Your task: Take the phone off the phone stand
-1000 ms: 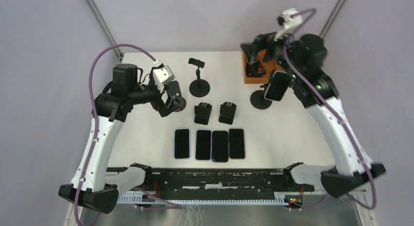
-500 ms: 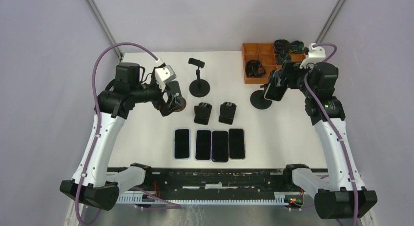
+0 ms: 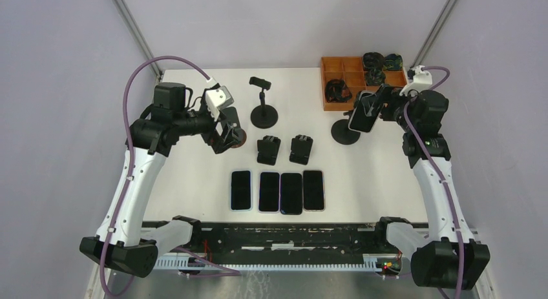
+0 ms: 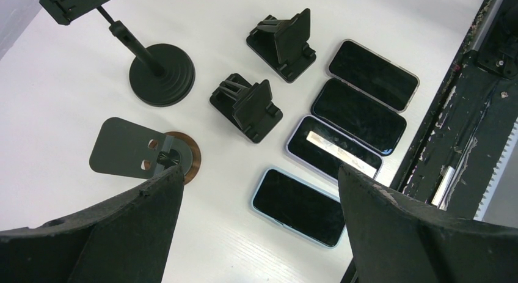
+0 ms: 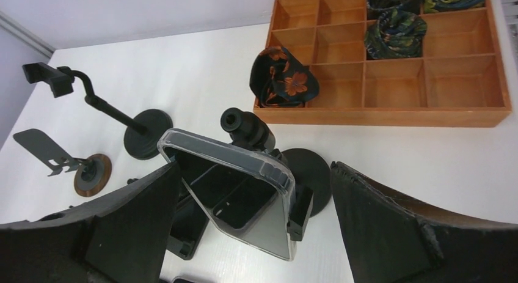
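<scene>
Overhead view of a white table with two robot arms; 12 o'clock is the far edge.

At about 2 o'clock, a phone in a clear case sits tilted in the clamp of a black phone stand with a round base. The phone is in the stand's cradle, with its dark screen facing the near side.

The right gripper is at the phone's level, its jaws spread wide and holding nothing. In the wrist view the phone lies between the two fingers. Whether the left finger touches the case cannot be told.

Beyond the stand, at 1 o'clock, is a wooden compartment tray with a rolled floral cloth in one cell.

The left gripper hangs at 10 o'clock, jaws wide apart and empty, above a small plate stand on a wooden disc.

A tall clamp stand is at 12 o'clock. Two black folding stands sit side by side near the centre. At 6 o'clock, four phones lie flat in a row, close together.
</scene>
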You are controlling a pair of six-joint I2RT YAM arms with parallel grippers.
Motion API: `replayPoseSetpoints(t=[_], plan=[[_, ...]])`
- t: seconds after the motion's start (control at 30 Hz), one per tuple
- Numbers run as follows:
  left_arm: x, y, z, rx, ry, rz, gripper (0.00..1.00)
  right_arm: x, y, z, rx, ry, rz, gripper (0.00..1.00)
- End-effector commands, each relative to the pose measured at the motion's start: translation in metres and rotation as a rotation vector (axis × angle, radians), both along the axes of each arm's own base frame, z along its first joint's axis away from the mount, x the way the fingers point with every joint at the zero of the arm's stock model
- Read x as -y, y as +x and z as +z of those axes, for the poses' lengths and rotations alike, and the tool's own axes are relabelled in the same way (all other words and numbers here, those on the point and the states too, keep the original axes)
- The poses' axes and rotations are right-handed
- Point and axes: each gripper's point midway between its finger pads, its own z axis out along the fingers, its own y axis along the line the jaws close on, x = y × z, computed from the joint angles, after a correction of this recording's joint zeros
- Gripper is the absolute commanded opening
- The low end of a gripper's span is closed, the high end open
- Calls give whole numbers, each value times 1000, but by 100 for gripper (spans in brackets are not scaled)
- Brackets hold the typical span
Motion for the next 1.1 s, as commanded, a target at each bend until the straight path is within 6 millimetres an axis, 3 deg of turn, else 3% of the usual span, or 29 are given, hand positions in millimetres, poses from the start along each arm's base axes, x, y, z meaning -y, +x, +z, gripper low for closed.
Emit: replayPoseSetpoints(t=[0.0, 0.17, 0.37, 0.77, 0.87, 0.93, 1.07], plan=[[1, -4, 12, 42, -5, -32, 100, -9, 13, 20, 98, 44, 54, 95], [2, -4, 11, 36, -8, -37, 100, -25, 17, 30, 144, 90, 143, 81], [3, -4, 9, 25, -10, -42, 100, -33, 17, 22, 116, 127, 182, 58], [5, -5, 9, 10, -21, -48, 100, -38, 0, -13, 53, 126, 209, 63], [6, -6, 8, 0, -25, -51, 100, -38, -2, -14, 59, 121, 206, 61], [7, -5, 9, -2, -28, -51, 100, -38, -2, -11, 70, 123, 207, 55], [7, -5, 9, -6, -31, -53, 100, -41, -1, 5, 109, 137, 219, 30]])
